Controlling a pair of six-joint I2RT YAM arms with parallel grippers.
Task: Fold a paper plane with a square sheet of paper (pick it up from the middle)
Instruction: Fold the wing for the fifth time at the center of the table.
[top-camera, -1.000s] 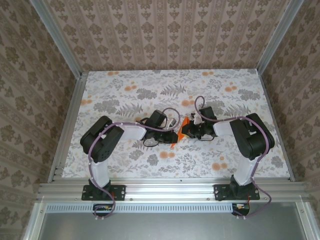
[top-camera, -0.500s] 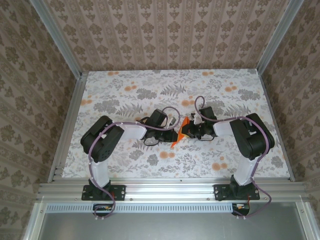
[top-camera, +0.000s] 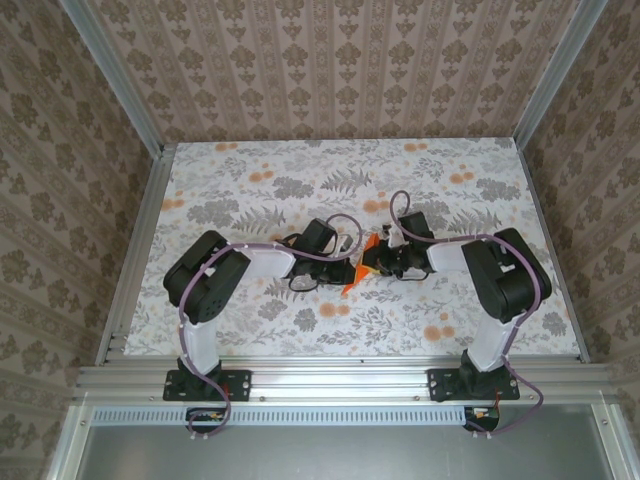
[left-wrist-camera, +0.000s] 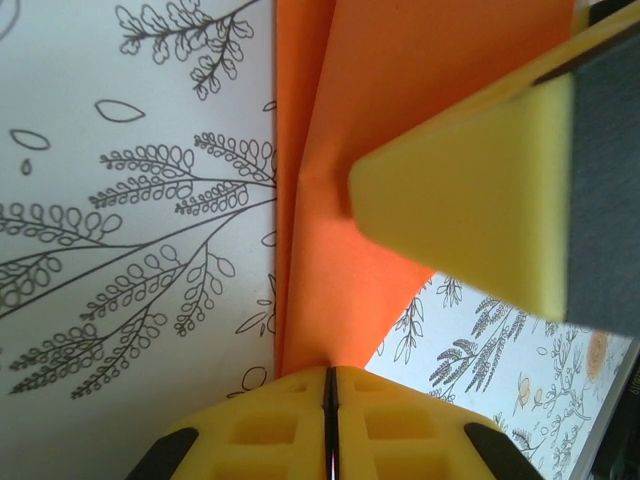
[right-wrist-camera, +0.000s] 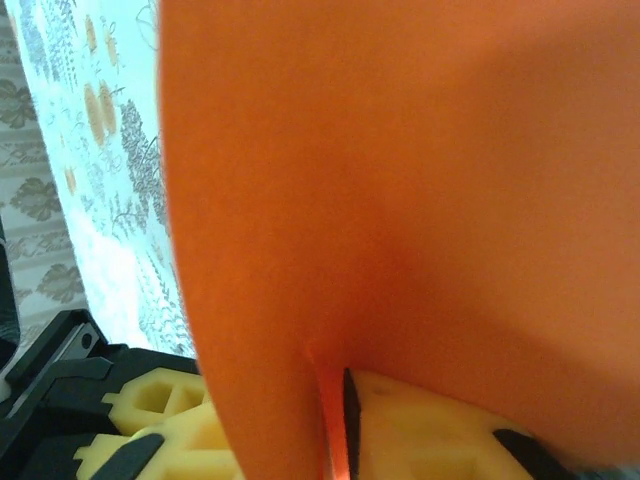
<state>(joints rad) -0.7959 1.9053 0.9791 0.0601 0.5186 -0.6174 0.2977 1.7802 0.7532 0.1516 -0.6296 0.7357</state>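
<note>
The folded orange paper (left-wrist-camera: 340, 290) is over the middle of the tabletop (top-camera: 450, 200), between the two arms. The left gripper (left-wrist-camera: 330, 385) has its jaws pinched flat on one pointed end. The right gripper (right-wrist-camera: 335, 405) has the sheet between its jaws; I cannot tell whether they clamp it. For a clean crease, the left should probably hold firm while the right presses along the fold, edges aligned.

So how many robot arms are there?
2. The left arm stands at the near left of the table, the right arm at the near right. Both reach inward to the orange paper in the middle. None seems hidden.
</note>
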